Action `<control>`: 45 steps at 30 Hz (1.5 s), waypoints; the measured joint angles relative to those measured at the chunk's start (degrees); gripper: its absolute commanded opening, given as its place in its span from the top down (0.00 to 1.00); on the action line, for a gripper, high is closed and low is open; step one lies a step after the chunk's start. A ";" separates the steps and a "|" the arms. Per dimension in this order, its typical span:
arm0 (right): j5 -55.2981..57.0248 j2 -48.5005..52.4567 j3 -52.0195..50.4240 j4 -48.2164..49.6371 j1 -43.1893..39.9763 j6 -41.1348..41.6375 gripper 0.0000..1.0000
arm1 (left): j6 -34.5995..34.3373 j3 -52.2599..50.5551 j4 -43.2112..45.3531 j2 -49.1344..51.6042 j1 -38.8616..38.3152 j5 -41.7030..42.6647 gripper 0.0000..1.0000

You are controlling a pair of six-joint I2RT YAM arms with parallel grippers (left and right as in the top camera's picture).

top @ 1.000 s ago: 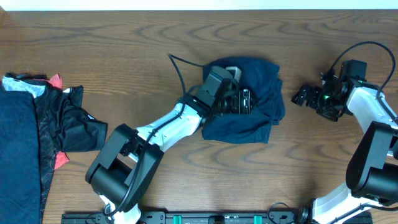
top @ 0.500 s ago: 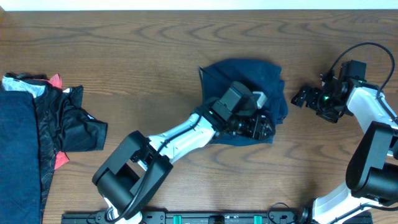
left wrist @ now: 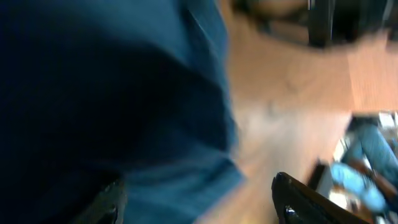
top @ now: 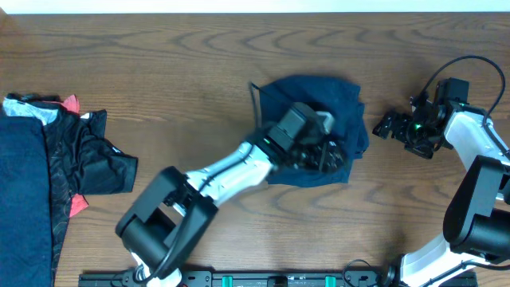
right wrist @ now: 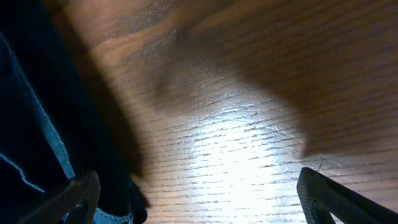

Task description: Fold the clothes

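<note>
The clothes being handled are a plain dark navy garment (top: 319,100) lying crumpled at the table's centre. My left gripper (top: 331,155) hovers over its lower right part. In the blurred left wrist view the navy fabric (left wrist: 106,93) fills the left side, and my left gripper (left wrist: 196,196) has its jaws wide apart, pinching nothing. My right gripper (top: 389,123) rests just right of the garment, open. In the right wrist view bare wood lies between the spread jaws of my right gripper (right wrist: 199,180), with the garment's edge (right wrist: 37,124) at the left.
A pile of other clothes sits at the table's left edge: a navy piece (top: 24,183), a black mesh-like one (top: 92,163) and a red trim (top: 72,104). A thin black cable (top: 256,100) rises beside the garment's left edge. The right arm's base (top: 478,207) stands at lower right.
My left gripper has swept from the garment's middle toward its lower right, then eased back slightly. The cloth has shifted and bunched a little to the right. The right arm has not moved.
</note>
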 measured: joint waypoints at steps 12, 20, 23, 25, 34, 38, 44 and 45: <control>-9.62 0.22 0.00 5.42 1.44 -5.16 0.01 | 3.17 2.95 -10.16 -6.95 15.69 -2.54 0.13; -13.73 6.38 1.33 12.20 7.28 -7.56 0.01 | 6.84 2.95 -14.62 -6.45 16.72 -2.62 0.12; -17.11 8.59 2.75 13.79 8.46 -8.04 0.01 | 7.54 2.95 -15.56 -6.45 16.74 -2.93 0.12; -19.78 9.88 3.56 14.67 8.87 -8.37 0.01 | 7.96 2.95 -16.46 -6.45 16.74 -3.74 0.11; -24.50 10.51 4.15 10.25 7.13 -9.16 0.01 | 8.24 2.95 -16.74 -6.05 16.39 -5.38 0.11; -24.52 9.51 3.54 7.04 3.02 -9.05 0.01 | 8.31 2.95 -16.02 -4.33 15.34 -5.42 0.11; -25.09 9.03 3.06 4.70 -3.80 -10.45 0.01 | 8.31 2.95 -13.92 -1.79 12.90 -5.42 0.11; -25.29 9.03 2.99 4.72 -3.96 -10.88 0.01 | 8.31 2.95 -13.62 -1.55 12.48 -5.42 0.11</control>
